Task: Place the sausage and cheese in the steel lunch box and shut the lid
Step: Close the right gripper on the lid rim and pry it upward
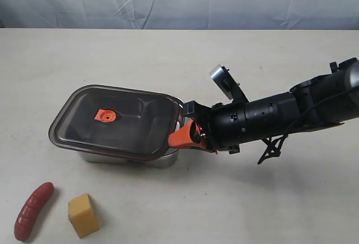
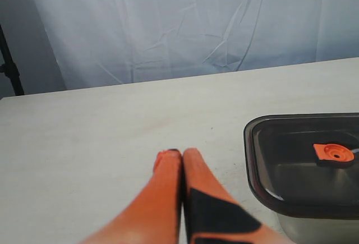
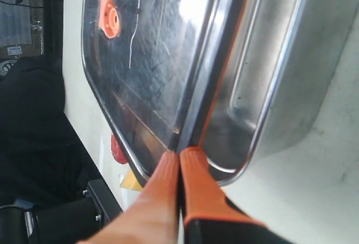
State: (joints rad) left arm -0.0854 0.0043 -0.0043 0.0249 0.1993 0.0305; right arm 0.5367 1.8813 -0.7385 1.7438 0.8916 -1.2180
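Left pincer [image 2: 175,155]: shut and empty, hanging over bare surface [image 2: 84,143] near one corner of the box.

Sausage [image 1: 33,210]: lies on the surface at the far left, apart from the box; judged light, rounded and slightly yielding, so liable to roll; take it across the middle, jaws square to its length.

Cheese [image 1: 83,215]: stands on the surface just beside the sausage, not touching it; chunky and flat-faced, probably firm but easily dented; take it by two opposite flat faces with modest pressure.

Lid [image 1: 120,122]: rests askew on the steel lunch box [image 1: 162,160], leaving the box's right end uncovered; judged light, stiff and smooth; the thin rim is your only real hold. The box is slick steel and may slide when you push on it.

Right pincer [image 1: 173,138]: shut, tips against the lid's right rim; whether a sliver of rim is nipped between them cannot be told.
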